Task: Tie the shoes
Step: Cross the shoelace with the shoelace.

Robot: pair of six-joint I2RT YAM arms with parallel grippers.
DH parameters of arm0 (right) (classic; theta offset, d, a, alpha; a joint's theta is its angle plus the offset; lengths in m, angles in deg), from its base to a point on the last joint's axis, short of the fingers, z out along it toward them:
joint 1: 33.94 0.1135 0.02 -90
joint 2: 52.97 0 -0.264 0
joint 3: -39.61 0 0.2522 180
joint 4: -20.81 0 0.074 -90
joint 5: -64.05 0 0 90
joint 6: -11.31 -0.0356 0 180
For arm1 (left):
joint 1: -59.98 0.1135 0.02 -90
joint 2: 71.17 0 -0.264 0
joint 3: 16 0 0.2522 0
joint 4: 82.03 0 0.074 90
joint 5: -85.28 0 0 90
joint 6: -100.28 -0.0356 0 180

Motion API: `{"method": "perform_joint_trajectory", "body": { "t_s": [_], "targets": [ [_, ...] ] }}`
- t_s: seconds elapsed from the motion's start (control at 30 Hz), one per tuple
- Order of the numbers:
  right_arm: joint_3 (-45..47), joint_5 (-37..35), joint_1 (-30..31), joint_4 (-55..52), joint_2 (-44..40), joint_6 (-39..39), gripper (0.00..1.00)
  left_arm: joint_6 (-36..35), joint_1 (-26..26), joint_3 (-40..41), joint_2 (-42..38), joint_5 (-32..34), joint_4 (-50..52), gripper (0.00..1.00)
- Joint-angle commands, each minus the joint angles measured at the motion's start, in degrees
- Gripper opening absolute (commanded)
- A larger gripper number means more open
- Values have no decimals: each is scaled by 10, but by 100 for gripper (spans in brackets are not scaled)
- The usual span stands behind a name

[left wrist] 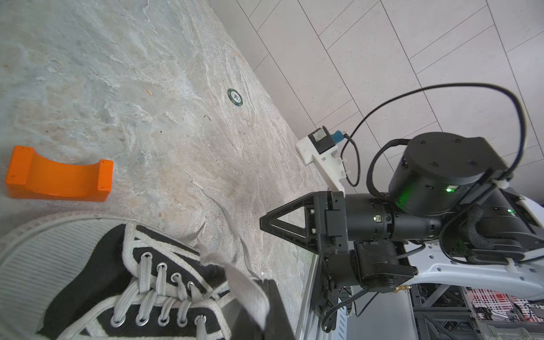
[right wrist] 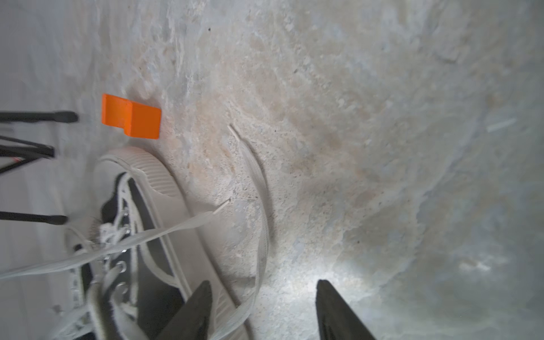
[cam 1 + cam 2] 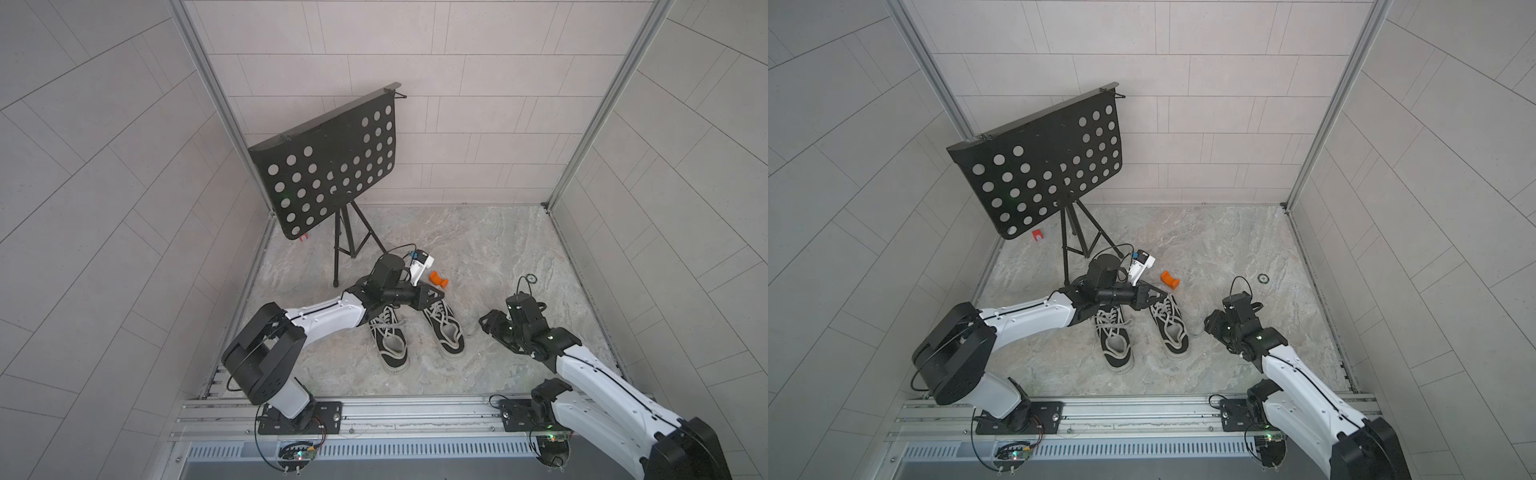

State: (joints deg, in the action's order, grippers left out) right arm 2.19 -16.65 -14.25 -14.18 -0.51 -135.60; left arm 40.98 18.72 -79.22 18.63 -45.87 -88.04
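Note:
Two black shoes with whitish laces stand side by side on the stone floor, toes away from the rail: the left shoe (image 3: pixel 392 360) (image 3: pixel 1119 356) and the right shoe (image 3: pixel 451 347) (image 3: pixel 1177 345) (image 1: pixel 100 265) (image 2: pixel 153 194). My left gripper (image 3: pixel 439 295) (image 3: pixel 1166 291) (image 1: pixel 266 284) hovers over the right shoe's toe end, shut on a flat lace (image 1: pixel 247 282) of that shoe. My right gripper (image 3: pixel 486 324) (image 3: pixel 1210 326) (image 2: pixel 265 294) is low beside that shoe's outer side, open. A loose lace (image 2: pixel 260 212) curves along the floor and runs between its fingers, ungripped.
A black perforated music stand (image 3: pixel 328 166) on a tripod stands at the back left. An orange block (image 3: pixel 438 279) (image 1: pixel 59 179) (image 2: pixel 131 116) lies just beyond the toes, a green chip (image 3: pixel 530 277) (image 1: pixel 235 96) further right. The metal rail (image 3: pixel 415 409) runs along the front; tiled walls enclose the floor.

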Motion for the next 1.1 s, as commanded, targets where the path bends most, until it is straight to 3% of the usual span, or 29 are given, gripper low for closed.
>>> {"method": "perform_joint_trajectory", "body": {
  "t_s": [0.0, 0.43, 0.53, 0.6, 0.67, 0.87, 1.07],
  "targets": [
    [-25, -52, 15, -17, 54, 52, 49, -1, 4, -17, 6, -10, -8, 0],
    [-99, -56, 55, 1, 231, 109, 39, -13, 5, -21, 5, -11, 14, 0],
    [-105, -56, 66, -2, 251, 114, 32, -18, 5, -24, 7, -12, 21, 0],
    [-109, -52, 69, -4, 258, 118, 18, -22, 4, -27, 10, -12, 28, 0],
    [-115, -59, 69, -16, 248, 120, 1, -28, 5, -33, 13, -13, 39, 1],
    [-159, -93, 67, -59, 139, 147, 0, -61, 5, -57, 31, -23, 88, 4],
    [-234, -51, 67, -63, 87, 189, 0, -100, 5, -96, 67, -61, 128, 7]
  ]
}}
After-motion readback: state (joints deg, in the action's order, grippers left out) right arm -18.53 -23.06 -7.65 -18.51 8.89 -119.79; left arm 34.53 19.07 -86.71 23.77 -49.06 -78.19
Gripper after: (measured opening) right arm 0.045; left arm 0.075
